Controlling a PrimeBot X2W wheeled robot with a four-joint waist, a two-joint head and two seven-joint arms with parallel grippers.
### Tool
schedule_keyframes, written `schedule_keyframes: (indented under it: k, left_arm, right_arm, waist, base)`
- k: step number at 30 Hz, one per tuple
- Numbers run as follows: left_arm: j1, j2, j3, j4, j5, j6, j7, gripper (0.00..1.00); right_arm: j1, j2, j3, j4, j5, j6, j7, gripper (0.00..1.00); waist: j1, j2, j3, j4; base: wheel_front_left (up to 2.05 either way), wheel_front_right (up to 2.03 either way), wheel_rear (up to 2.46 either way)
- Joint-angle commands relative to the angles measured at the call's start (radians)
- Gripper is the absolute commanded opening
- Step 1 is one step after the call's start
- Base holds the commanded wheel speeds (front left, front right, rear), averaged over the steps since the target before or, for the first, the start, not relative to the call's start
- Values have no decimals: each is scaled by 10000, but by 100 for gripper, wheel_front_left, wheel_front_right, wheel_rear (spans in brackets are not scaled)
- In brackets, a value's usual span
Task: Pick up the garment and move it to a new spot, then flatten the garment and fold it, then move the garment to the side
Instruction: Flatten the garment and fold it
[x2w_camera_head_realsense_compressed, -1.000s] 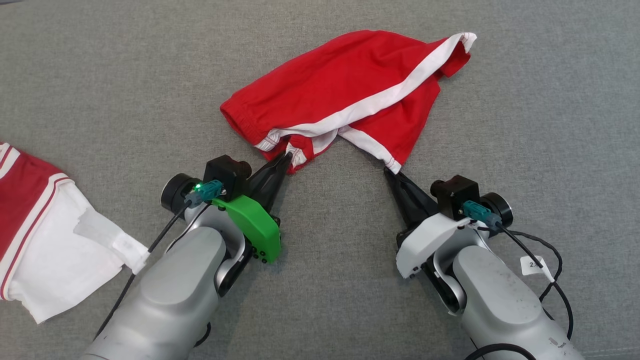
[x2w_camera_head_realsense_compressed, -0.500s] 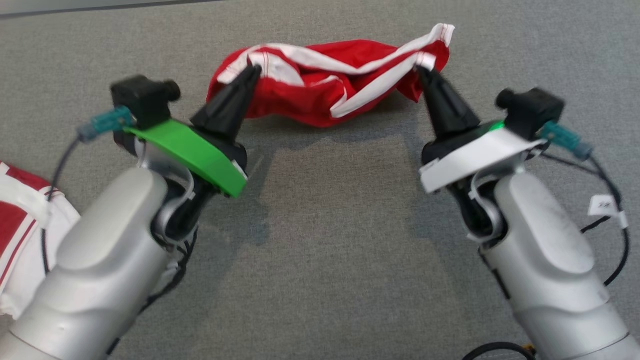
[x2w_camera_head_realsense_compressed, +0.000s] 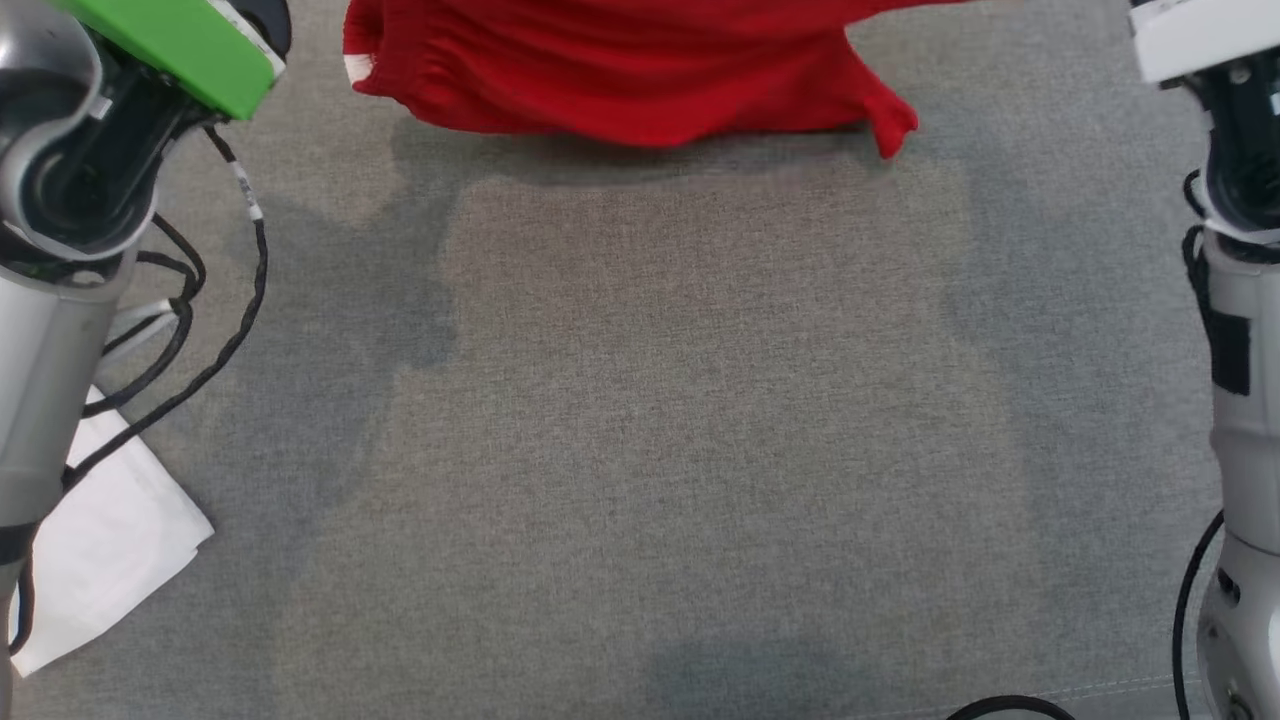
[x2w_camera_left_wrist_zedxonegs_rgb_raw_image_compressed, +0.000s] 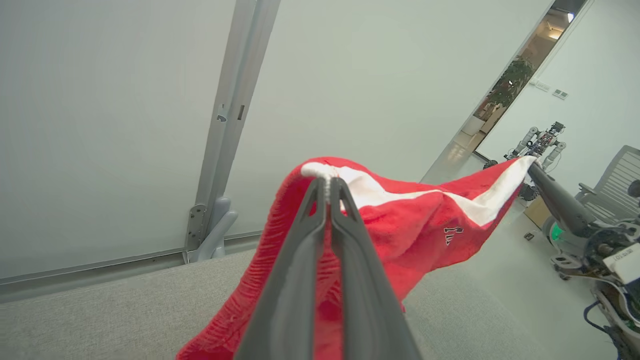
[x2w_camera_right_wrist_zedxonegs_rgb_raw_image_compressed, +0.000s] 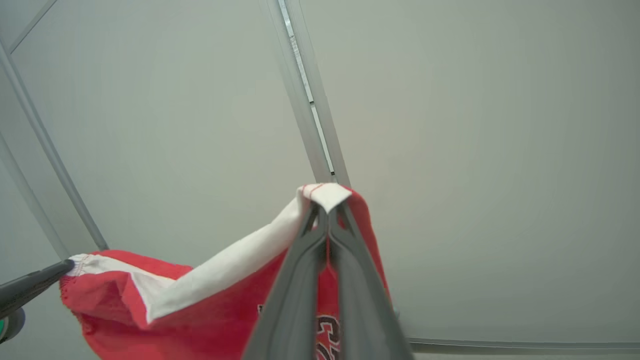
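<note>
the red cloth shorts with white stripes (x2w_camera_head_realsense_compressed: 620, 75), just lifted off the grey counter (x2w_camera_head_realsense_compressed: 640, 420), hang stretched between left jaws and right jaws, each clenched on a white-trimmed corner; relocation underway.

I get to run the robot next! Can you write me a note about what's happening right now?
Left gripper: shut on one white-trimmed corner of the red garment.
Right gripper: shut on the other corner.
Garment: lifted and stretched between both grippers over the grey surface.
Done: pick-up.
To do: set it down in a new spot, flatten, fold, move aside.
</note>
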Motion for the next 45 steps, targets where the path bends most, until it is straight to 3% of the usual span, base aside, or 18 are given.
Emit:
schedule_keyframes:
  k: [1,5,9,13,17,18,23,27,31,37,45]
  left_arm:
    - [-171,68,99,12,-248,91,116,0]
    - [-519,266,324,148,-361,300,365,0]
    - [-1152,331,247,734,182,466,377,0]
    - [-2415,43,76,2046,1154,621,-205,0]
    - [-3868,-474,-88,3588,2172,510,-1341,0]
    - [-4181,-614,-168,3924,2430,394,-1757,0]
    - [-5709,-1373,-49,5092,3344,-93,-4243,0]
    - [-5825,-1611,456,5291,3891,-406,-4664,0]
    - [-4178,-1674,862,4541,4516,-527,-4637,0]
    - [-1407,-1235,1252,2712,4095,-541,-4643,0]
    - [2839,-979,1475,5,4058,-537,-4642,0]
  right_arm:
    - [-114,-35,-190,-98,87,0,99,0]
    - [-341,97,-654,-221,13,0,515,0]
    - [-903,380,-597,238,-320,0,915,0]
    - [-2405,867,-643,1528,-1216,0,771,0]
    - [-4379,1390,-859,3188,-2232,-1,-79,0]
    - [-4866,1497,-883,3604,-2407,0,-388,0]
    - [-6839,1600,-291,5258,-2360,0,-2231,0]
    - [-7109,1591,832,6271,-1511,0,-3154,0]
    - [-6029,1566,2087,6837,-1044,-1,-3448,0]
    - [-4071,1590,2992,6675,-521,0,-3605,0]
    - [-364,93,3626,4496,694,0,-3635,0]
  waist:
    - [-1,-84,273,5]
    - [-1,-235,691,-26]
    - [-1,-385,1297,-104]
    - [-1,-536,2022,-224]
    - [-1,-677,2710,-300]
    - [-1,-695,2847,-330]
    - [-1,-704,3452,-383]
    - [-1,-704,3704,-424]
    - [-1,-704,3707,-471]
    - [-1,-704,3484,-504]
    - [-1,-704,2485,-100]
  base:
    - [0,0,0]
    - [0,0,0]
    - [0,0,0]
    - [0,0,0]
    - [0,0,0]
    - [0,0,0]
    - [0,0,0]
    - [0,0,0]
    - [0,0,0]
    - [0,0,0]
    - [0,0,0]
